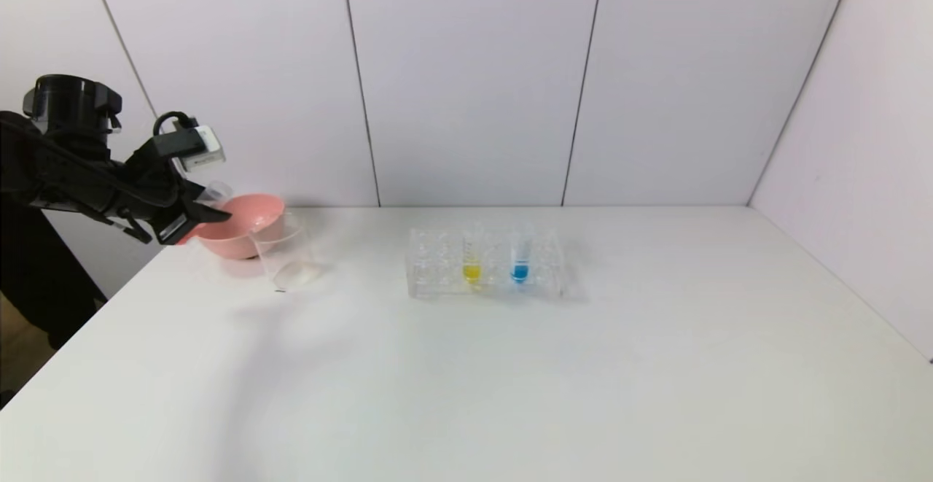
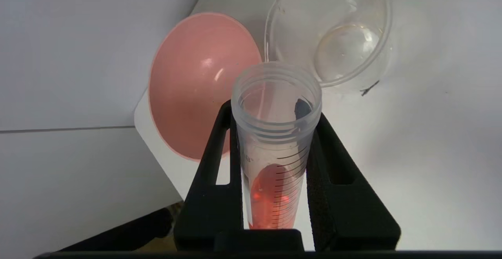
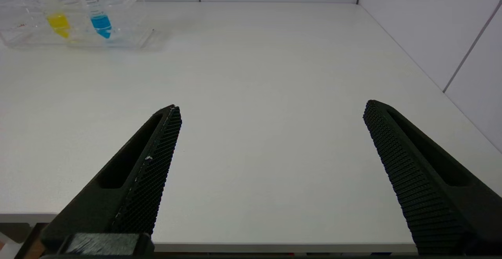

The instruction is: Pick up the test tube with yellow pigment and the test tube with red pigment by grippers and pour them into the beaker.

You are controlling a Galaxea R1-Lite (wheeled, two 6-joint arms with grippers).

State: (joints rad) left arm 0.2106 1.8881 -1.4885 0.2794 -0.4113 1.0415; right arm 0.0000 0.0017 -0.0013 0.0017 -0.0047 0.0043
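Observation:
My left gripper (image 1: 208,208) is shut on the test tube with red pigment (image 2: 274,165), held in the air at the table's far left, beside the pink bowl. The tube is tilted, its open mouth toward the beaker (image 2: 329,31); the red liquid lies in its lower part. The clear beaker (image 1: 286,252) stands empty on the table right of the bowl. The test tube with yellow pigment (image 1: 472,256) stands upright in the clear rack (image 1: 437,278); it also shows in the right wrist view (image 3: 55,16). My right gripper (image 3: 270,112) is open, low over the table's near edge.
A pink bowl (image 1: 251,230) sits at the far left corner, next to the beaker. A blue-tipped tube (image 1: 520,256) stands in the rack beside the yellow one. White wall panels rise behind the table and along its right side.

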